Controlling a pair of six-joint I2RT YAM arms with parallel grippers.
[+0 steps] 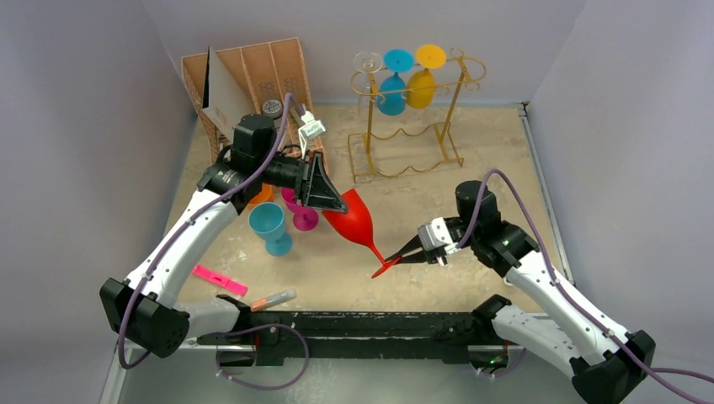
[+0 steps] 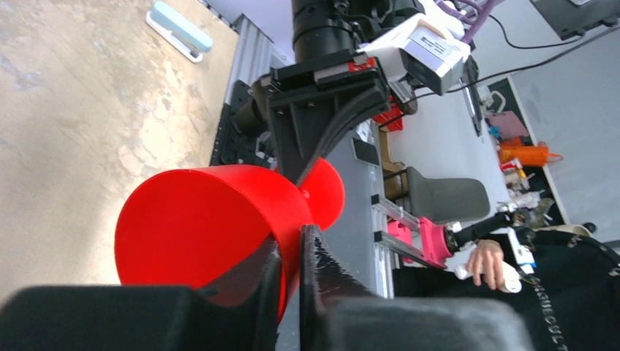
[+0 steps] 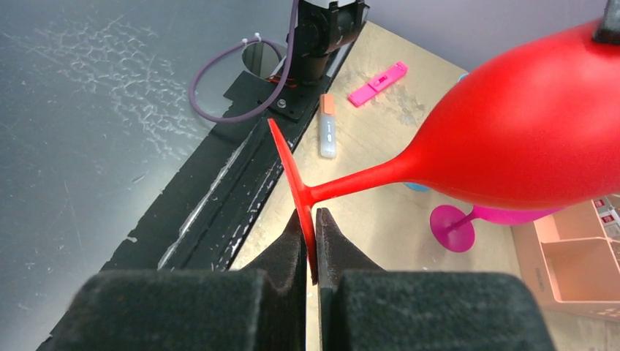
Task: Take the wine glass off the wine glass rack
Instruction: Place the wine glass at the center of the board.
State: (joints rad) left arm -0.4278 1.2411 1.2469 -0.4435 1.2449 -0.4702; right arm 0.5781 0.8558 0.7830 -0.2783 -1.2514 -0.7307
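Top external view, reading left to right. Left hand [image 1: 335, 202] is clenched on the rim of the red wine glass [image 1: 358, 223]. The left wrist view shows one finger [image 2: 256, 281] inside the bowl and the other outside, with the thin wall pinched between them.

The glass lies tilted in the air above the desk [image 1: 471, 194], bowl up-left and foot down-right, well apart from the wine glass rack [image 1: 369, 135] behind it. Judgement: it is spanned between two grips so that neither has to carry it alone, probably a transfer.

Right hand [image 1: 406, 252] grips the foot. The right wrist view shows the flat disc held edge-on between closed pads [image 3: 289, 252], stem running off to the bowl.

- Glass: matte, opaque, smooth; rounded bowl, slim stem. Likely slippery, so grips at rim and foot edge suit it.
- Rack: thin gold wire, looped arms on top, wavy base. A clear, a blue and a yellow glass hang on it, bowls down.
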